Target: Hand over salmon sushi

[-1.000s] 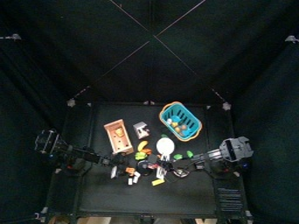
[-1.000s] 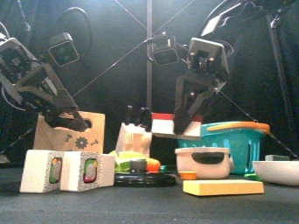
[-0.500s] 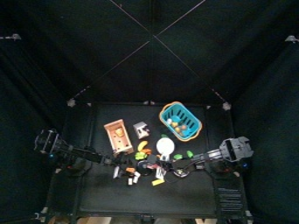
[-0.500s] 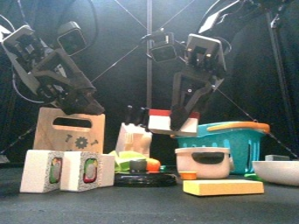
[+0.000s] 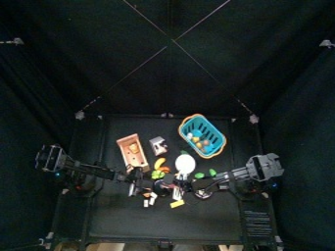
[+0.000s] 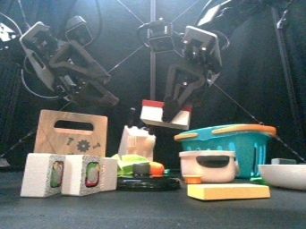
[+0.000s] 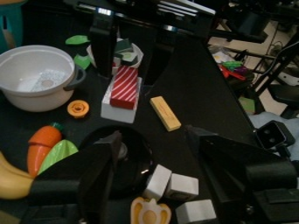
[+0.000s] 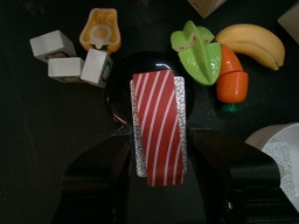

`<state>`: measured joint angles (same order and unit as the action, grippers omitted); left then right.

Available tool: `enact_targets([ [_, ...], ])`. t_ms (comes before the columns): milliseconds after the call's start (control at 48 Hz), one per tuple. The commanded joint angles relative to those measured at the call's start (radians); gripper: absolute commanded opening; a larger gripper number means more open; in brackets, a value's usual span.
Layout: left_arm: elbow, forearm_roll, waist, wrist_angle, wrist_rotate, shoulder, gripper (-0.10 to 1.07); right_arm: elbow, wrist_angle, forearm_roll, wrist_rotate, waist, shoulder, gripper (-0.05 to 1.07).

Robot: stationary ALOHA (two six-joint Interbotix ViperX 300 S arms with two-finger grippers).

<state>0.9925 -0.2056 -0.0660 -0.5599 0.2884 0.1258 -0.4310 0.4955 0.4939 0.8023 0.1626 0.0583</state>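
Our right gripper [image 6: 167, 112] has its two black jaws clamped on the salmon sushi [image 8: 159, 128], a white rice block topped with a red-and-white striped slab. The jaws press its long sides, which leaves the ends free for a second grasp. In the front view the sushi [image 6: 165, 114] hangs in mid-air, well above the table and near the scene's middle, a height we judge suited to a transfer between arms.

Our left gripper [image 6: 102, 93] hangs to the left of the sushi, apart from it, with its jaws spread. The left wrist view shows the sushi [image 7: 122, 90] ahead of these open jaws, so we judge the approach to be lined up but contact not yet made.

Below the sushi lies a round black plate [image 8: 149, 66] beside a green starfruit piece [image 8: 195, 49], an orange toy carrot [image 8: 232, 85] and a yellow banana [image 8: 253, 42]. Further right stand a teal plastic basket [image 6: 233, 143] and a white bowl [image 7: 38, 77]. A wooden crate [image 6: 70, 136] stands at the left.
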Motion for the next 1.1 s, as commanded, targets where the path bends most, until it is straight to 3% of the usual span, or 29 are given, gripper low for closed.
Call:
enact_targets([
  [0, -0.043, -0.006, 0.028, -0.003, -0.003, -0.031, 1.03, 0.029, -0.006, 0.006, -0.002, 0.002, -0.023, 0.59],
  [146, -0.081, -0.003, 0.066, -0.008, -0.058, -0.087, 1.03, 0.038, -0.008, 0.011, -0.002, 0.003, -0.017, 0.59],
  [312, -0.117, 0.002, 0.066, -0.011, -0.152, -0.123, 1.03, 0.044, -0.008, 0.011, -0.002, 0.006, -0.009, 0.59],
  [438, -0.132, 0.009, 0.060, -0.012, -0.160, -0.143, 1.02, 0.044, -0.008, 0.015, -0.002, 0.006, -0.009, 0.59],
  [667, -0.135, 0.009, 0.060, -0.021, -0.161, -0.144, 0.78, 0.041, -0.008, 0.025, -0.002, 0.009, -0.009, 0.59],
  [792, -0.130, 0.011, 0.060, -0.023, -0.160, -0.140, 0.71, 0.037, -0.003, 0.031, 0.011, 0.009, -0.009, 0.61],
  [938, -0.127, 0.014, 0.060, -0.021, -0.161, -0.135, 0.70, 0.035, -0.002, 0.026, 0.014, 0.009, -0.009, 0.71],
  [1083, -0.126, 0.014, 0.060, -0.021, -0.160, -0.135, 0.70, 0.034, 0.009, 0.026, 0.014, 0.009, -0.009, 0.92],
])
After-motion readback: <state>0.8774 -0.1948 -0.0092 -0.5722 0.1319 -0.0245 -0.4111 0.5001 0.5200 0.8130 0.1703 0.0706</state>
